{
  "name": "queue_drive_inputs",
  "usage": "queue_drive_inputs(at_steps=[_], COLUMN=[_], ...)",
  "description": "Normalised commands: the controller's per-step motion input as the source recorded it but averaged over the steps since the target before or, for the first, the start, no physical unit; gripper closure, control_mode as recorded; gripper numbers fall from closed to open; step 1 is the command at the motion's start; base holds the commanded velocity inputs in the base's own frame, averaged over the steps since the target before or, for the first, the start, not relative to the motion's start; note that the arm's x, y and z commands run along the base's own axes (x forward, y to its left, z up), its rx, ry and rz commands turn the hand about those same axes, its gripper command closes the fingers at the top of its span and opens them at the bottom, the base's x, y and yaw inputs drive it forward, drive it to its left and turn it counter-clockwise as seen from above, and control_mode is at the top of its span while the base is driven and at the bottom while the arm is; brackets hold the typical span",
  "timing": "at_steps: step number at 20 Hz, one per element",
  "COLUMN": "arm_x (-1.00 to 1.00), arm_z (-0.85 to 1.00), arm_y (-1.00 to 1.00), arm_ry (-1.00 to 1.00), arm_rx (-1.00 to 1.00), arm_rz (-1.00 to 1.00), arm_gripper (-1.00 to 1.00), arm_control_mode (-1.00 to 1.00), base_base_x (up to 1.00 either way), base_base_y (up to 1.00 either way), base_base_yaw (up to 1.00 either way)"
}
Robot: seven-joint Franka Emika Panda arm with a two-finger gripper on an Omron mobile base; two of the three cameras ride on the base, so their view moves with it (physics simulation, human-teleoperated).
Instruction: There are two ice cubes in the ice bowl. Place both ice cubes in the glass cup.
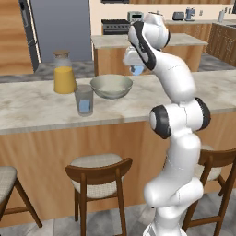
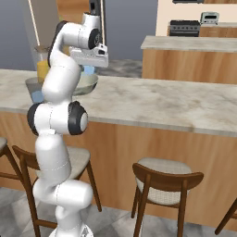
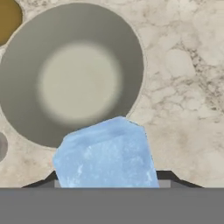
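My gripper [image 1: 136, 69] hangs above the counter just right of the ice bowl [image 1: 111, 86] and is shut on one ice cube [image 1: 137, 70], a translucent light-blue block. In the hand view that ice cube [image 3: 105, 155] sits large between the gripper [image 3: 107, 180] tips, with the pale grey-green ice bowl [image 3: 74, 78] below it and bare inside. The glass cup [image 1: 84, 99] stands left of the bowl, nearer the counter's front edge, and a light-blue ice cube [image 1: 84, 107] shows inside it. From the right base view the gripper [image 2: 89, 69] is above the bowl [image 2: 88, 83].
A lidded jar of orange juice [image 1: 63, 73] stands at the back left of the cup. The marble counter [image 1: 37, 108] runs wide to both sides. Wooden stools [image 1: 99, 177] stand below its front edge. A second counter [image 1: 184, 40] lies behind.
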Motion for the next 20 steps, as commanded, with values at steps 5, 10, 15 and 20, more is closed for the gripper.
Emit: queue_drive_inputs(at_steps=[5,10,15,20], arm_x=[-0.91,-0.54,-0.44,-0.06], arm_z=[0.59,0.00,0.15,0.25], arm_y=[0.20,0.83,0.78,0.83], arm_ry=[0.05,0.10,0.12,0.04], arm_rx=[-0.01,-0.07,-0.02,-0.12], arm_rz=[0.00,0.00,0.00,0.00], arm_gripper=[1.00,1.00,1.00,1.00], arm_control_mode=[-1.00,-1.00,-1.00,-1.00], base_base_x=[0.00,0.00,0.00,0.00], base_base_y=[0.00,0.00,0.00,0.00], base_base_yaw=[0.00,0.00,0.00,0.00])
